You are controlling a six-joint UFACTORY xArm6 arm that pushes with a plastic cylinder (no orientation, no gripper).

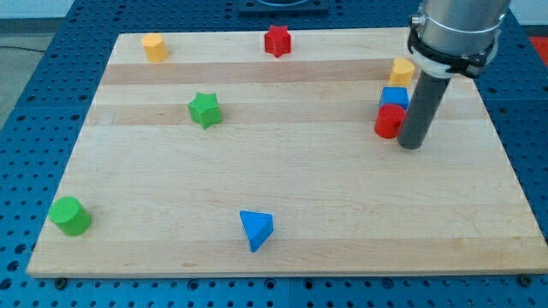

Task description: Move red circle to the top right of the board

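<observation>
My tip (pixel 412 144) rested just right of the red circular block (pixel 390 121), which sat in the frame's upper right on the wooden table (pixel 300 214), touching a blue block (pixel 394 97) below a yellow one (pixel 402 70). I carry no fingers. I judged I should circle beneath and push upward; the right edge lay near.

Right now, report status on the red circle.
My tip beside red circle, on its right. Blue block and yellow block lined up behind it, blocking the way.
</observation>
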